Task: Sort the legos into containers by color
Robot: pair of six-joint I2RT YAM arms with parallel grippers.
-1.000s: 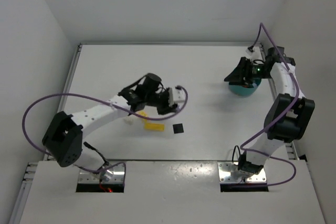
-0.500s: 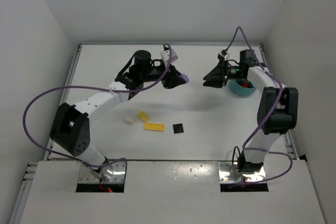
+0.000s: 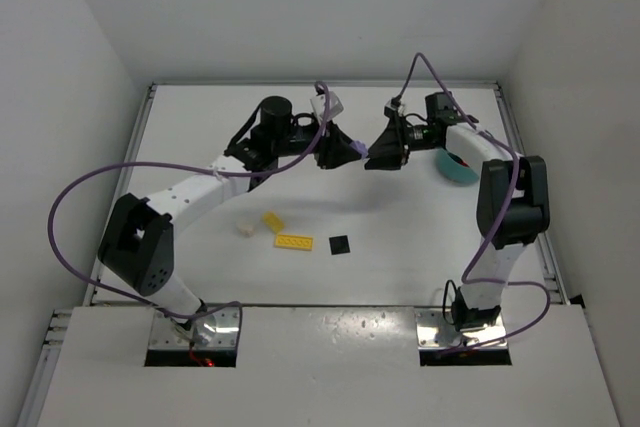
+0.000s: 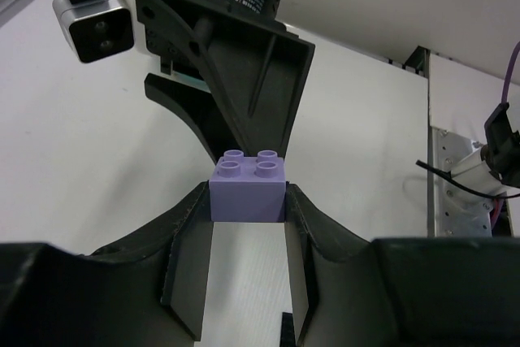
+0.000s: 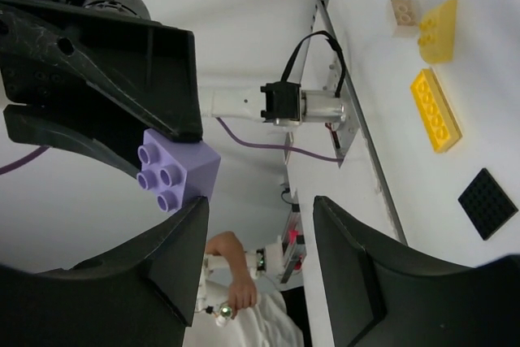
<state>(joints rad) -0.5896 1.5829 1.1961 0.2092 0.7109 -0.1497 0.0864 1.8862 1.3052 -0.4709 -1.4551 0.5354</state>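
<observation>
brick [image 4: 247, 187] clamped in left pincer [image 3: 341, 148]

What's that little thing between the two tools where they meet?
A lavender brick, pinched in the left tool, just short of the open right tool. The left wrist view shows it best.

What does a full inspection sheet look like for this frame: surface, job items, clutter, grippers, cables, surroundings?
Surface: white table, no spills seen.
Job's things: cream brick, yellow brick, yellow plate and black plate loose at centre. The lavender brick is off the table. The teal bowl is far right, mostly hidden by the right arm.
Clutter: nothing seen.
Grippers: left gripper jaws shut on the lavender brick; right gripper jaws open, facing it.
Cables: left arm's purple cable and right arm's purple cable loop free.
Surroundings: white walls; person's hand beyond the table.
</observation>
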